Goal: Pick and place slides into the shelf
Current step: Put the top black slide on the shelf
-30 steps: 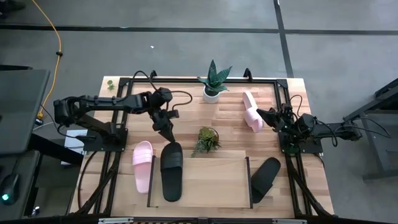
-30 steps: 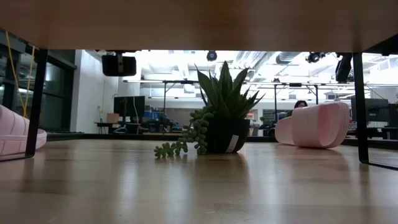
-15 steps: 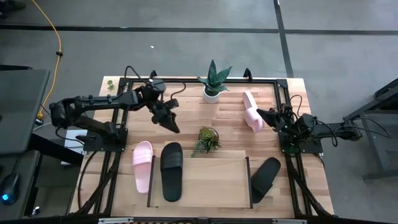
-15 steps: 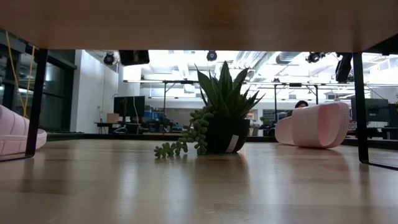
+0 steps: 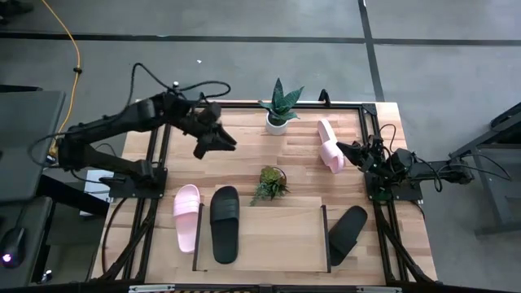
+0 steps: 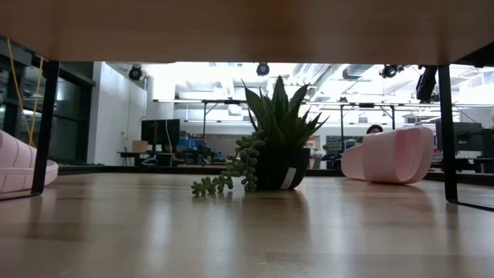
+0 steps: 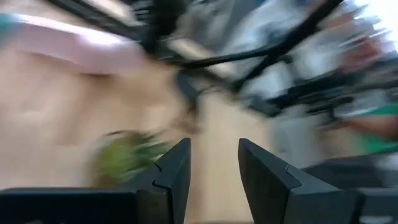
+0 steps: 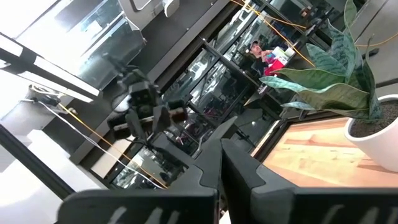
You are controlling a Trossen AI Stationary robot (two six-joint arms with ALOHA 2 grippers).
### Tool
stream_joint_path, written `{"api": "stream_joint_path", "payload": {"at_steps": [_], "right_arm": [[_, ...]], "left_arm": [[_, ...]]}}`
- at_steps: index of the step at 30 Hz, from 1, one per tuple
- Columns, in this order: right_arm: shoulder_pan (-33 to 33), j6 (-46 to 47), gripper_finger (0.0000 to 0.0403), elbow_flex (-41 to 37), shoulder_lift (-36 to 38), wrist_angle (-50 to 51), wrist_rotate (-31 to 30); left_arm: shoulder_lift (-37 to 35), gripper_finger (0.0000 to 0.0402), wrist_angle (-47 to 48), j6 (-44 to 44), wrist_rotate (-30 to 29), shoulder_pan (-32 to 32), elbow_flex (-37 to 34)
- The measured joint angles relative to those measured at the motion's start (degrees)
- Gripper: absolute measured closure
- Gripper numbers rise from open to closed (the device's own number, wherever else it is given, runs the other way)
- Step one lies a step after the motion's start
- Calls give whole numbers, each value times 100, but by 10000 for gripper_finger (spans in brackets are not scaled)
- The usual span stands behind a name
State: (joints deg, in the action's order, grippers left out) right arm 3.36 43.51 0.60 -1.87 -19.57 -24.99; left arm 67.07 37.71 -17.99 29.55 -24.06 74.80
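Slides: one black (image 5: pixel 225 224) on shelf (image 5: pixel 269 236) below-right of released left gripper (image 5: pixel 218 143); pink (image 5: pixel 330 145) just beside clenched right gripper (image 5: pixel 346 151); prob light, soft foam, w/ grab at ribbed strap

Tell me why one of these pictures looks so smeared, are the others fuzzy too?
Left wrist view: background streaked, only the left gripper stays crisp. High view: sharp, evenly lit. Low view: succulent clear, bright ceiling lights glare behind.
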Motion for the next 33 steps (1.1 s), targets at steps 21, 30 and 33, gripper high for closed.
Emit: {"api": "stream_joint_path", "payload": {"at_steps": [21, 30, 33], "right_arm": [[1, 153, 402, 0, 0, -176, 587], [-1, 209, 402, -1, 8, -214, 1022], [0, 175, 402, 0, 2, -198, 1142]], "left_arm": [[162, 280, 1345, -805, -4874, 2903, 1138], [623, 280, 1680, -1783, -4904, 3566, 1129], [790, 279, 1652, -2003, -4775, 3628, 1129]]}}
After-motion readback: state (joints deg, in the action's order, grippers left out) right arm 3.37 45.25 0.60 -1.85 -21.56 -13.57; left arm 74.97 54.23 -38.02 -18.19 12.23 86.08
